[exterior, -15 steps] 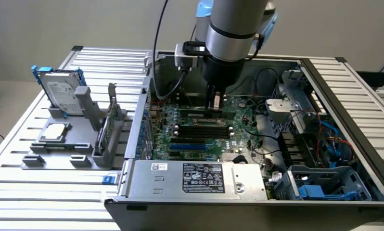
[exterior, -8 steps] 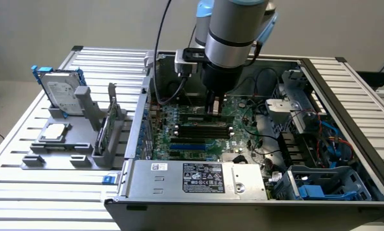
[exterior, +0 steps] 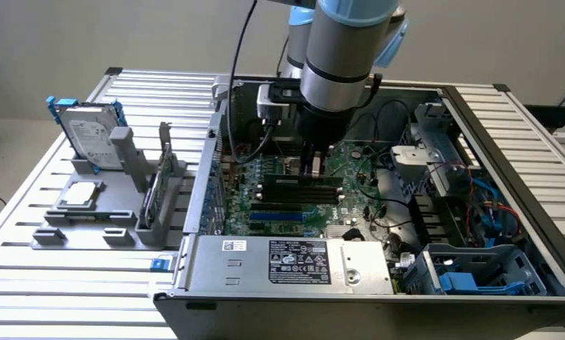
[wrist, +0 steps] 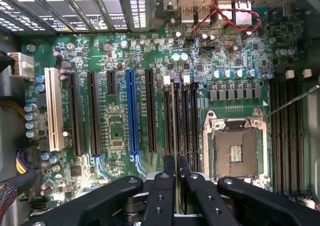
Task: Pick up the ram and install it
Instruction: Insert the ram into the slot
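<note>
Gripper (wrist: pixel 176 167) fingers are drawn close together and pinch the ram (wrist: pixel 174 121), seen edge-on in the wrist view as a thin strip running along one of the black memory slots (wrist: pixel 186 126) just beside the processor socket (wrist: pixel 233 148). Held upright on its long edge and parallel to the slot, the stick seems aligned so that its contact edge can meet the slot along its whole length; whether it is already seated or only resting on the slot cannot be told. In the exterior view the arm (exterior: pixel 344 57) reaches straight down into the open computer case (exterior: pixel 509 212), and the ram (exterior: pixel 301 183) shows as a dark strip under the wrist, over the green motherboard (exterior: pixel 282 212). Inside the case lie the motherboard with its row of long expansion slots (wrist: pixel 131 110), a power supply (exterior: pixel 292 263) along the near wall, loose cables (exterior: pixel 481 198) and a blue drive cage (exterior: pixel 481 273). Outside the case, toward the exterior view's left, a grey parts stand (exterior: pixel 103 227) on the slatted table (exterior: pixel 37 297) holds a hard drive (exterior: pixel 89 138) in a blue frame and an upright card (exterior: pixel 164 173) with a metal bracket, both untouched.
</note>
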You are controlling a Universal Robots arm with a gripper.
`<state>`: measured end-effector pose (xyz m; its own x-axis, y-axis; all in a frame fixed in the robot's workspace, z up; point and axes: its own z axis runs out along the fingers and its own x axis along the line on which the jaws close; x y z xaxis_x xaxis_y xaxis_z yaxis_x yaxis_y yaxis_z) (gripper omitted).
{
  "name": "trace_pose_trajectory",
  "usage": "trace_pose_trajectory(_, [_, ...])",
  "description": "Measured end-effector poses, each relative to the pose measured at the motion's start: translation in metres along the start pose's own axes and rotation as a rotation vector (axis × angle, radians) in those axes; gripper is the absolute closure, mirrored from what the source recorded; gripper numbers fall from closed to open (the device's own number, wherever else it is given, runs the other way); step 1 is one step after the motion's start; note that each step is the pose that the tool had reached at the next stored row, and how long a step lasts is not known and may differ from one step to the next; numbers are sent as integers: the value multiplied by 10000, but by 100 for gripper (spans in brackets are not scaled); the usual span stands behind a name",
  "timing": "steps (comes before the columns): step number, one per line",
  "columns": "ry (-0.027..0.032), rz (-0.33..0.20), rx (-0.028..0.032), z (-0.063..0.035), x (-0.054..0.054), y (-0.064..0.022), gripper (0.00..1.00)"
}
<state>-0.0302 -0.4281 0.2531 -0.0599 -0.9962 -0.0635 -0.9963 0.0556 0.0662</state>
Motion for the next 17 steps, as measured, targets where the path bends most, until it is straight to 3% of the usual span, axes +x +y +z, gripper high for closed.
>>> trace_pose_trajectory(10, [85,-53,7,178,-1,-11,85])
trace_pose_trajectory(17, [89,-57,8,187,-2,-12,85])
